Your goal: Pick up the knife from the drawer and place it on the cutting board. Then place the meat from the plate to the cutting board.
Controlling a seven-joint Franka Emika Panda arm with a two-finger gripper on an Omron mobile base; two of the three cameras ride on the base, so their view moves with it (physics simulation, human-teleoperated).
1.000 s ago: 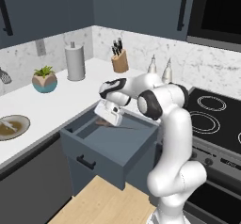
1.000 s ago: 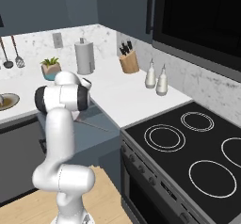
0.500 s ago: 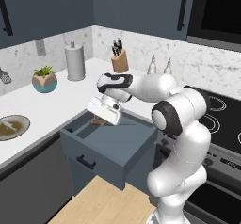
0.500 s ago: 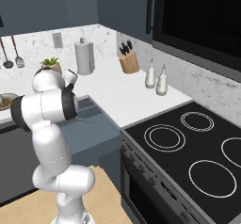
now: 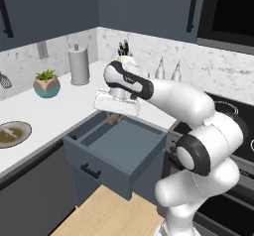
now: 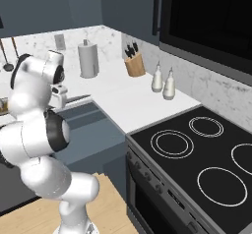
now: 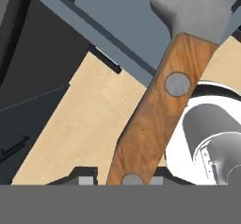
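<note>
My gripper (image 5: 115, 115) hangs over the back of the open slate-blue drawer (image 5: 119, 148), shut on the knife (image 7: 155, 110). The tan wooden handle with its rivets runs up between my fingertips (image 7: 84, 180) to the grey steel. In the right base view the narrow blade (image 6: 78, 99) sticks out sideways from the hand (image 6: 59, 96) above the drawer (image 6: 91, 125). Far left on the counter lies the round plate (image 5: 26, 130) with the pale meat (image 5: 7, 129) on it. The cutting board is out of view.
A knife block (image 5: 124, 51), a paper towel roll (image 5: 78, 65), a potted plant (image 5: 46, 83) and two bottles (image 6: 163, 83) stand along the back wall. The black stove (image 6: 197, 149) is on the right. Pale wood floor (image 5: 109, 215) lies below the drawer front.
The arm's elbow and body have swung round to the right of the drawer. The hand stays over the drawer with the knife, slightly higher.
</note>
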